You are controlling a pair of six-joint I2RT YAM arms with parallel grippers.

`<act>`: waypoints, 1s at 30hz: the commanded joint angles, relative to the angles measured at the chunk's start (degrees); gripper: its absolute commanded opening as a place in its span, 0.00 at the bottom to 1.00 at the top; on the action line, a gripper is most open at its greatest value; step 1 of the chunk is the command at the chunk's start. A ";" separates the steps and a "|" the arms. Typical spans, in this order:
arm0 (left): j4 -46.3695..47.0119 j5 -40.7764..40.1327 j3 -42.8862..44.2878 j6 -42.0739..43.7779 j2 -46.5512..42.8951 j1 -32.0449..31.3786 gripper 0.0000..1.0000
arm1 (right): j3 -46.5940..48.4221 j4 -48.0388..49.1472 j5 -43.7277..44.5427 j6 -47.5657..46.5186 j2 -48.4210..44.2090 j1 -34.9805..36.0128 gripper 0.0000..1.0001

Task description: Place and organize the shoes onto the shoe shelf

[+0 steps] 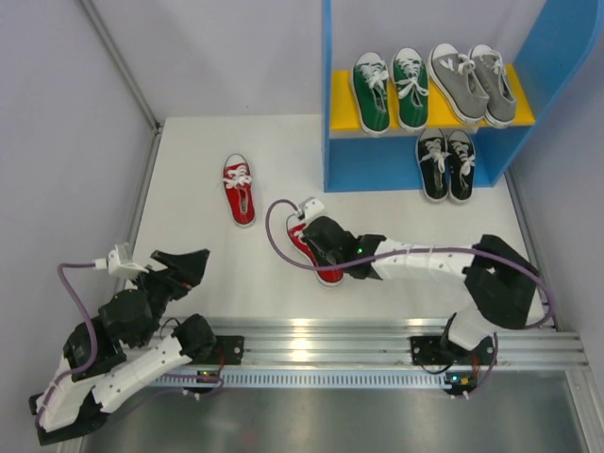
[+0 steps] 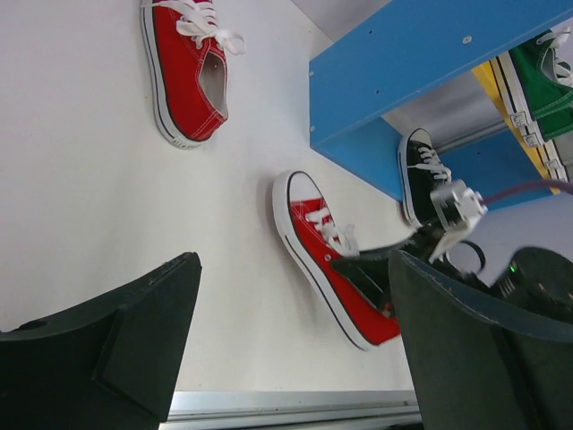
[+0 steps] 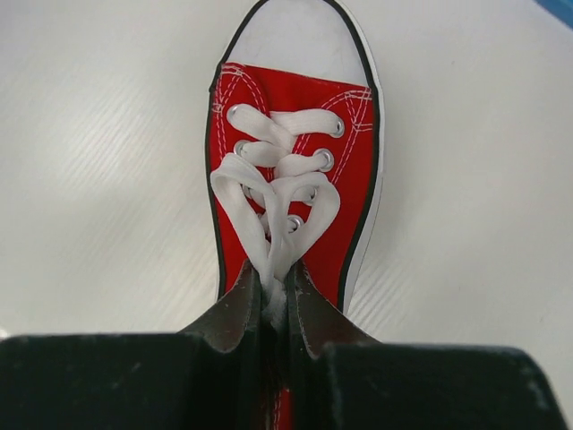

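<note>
Clearly the right gripper (image 3: 274, 285) has its jaws pinched together on the laces and tongue of one red shoe (image 3: 295, 152), right at the mouth of the shoe. That is a sensible hold: the tongue is the only thin part two narrow fingers can clamp, and from there the toe hangs forward, pointing to twelve o'clock in the wrist view. I cannot tell whether any of the shoe's weight is off the table (image 1: 198, 160).

Its partner, the other red shoe (image 1: 240, 192), lies apart at about eleven o'clock from the held one, toe away from the arms. The left gripper (image 1: 175, 272) hovers at eight o'clock from that shoe with jaws spread wide and nothing between them, probably parked to keep out of the way.

On the shoe shelf (image 1: 327, 94), at one o'clock from the held shoe, the yellow board (image 1: 344, 99) carries the green pair (image 1: 390, 90) and, at three o'clock of it, the grey pair (image 1: 472, 85). Below, the black pair (image 1: 446, 163) sits to the right side, so the free place at its nine o'clock looks meant for the red pair.
</note>
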 commanded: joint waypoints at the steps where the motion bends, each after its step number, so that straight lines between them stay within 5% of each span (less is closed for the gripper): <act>1: -0.29 -0.57 1.72 0.38 -0.20 -0.15 0.91 | -4.09 -1.64 5.42 3.38 -12.84 4.73 0.00; 10: -0.03 -0.66 1.45 0.29 2.08 -0.06 0.91 | -21.59 -6.58 26.78 11.15 -36.85 3.70 0.00; 15: 1.63 -0.66 1.98 0.91 5.24 -0.06 0.91 | -29.14 7.72 18.73 2.81 -41.88 -11.31 0.00; 20: 4.01 -0.57 0.93 1.53 6.57 -0.06 0.91 | -31.63 27.84 11.17 -6.17 -34.26 -24.41 0.00; 30: 5.16 -0.75 0.40 2.14 7.54 -0.06 0.91 | -23.54 46.77 3.07 -12.76 -14.30 -37.00 0.00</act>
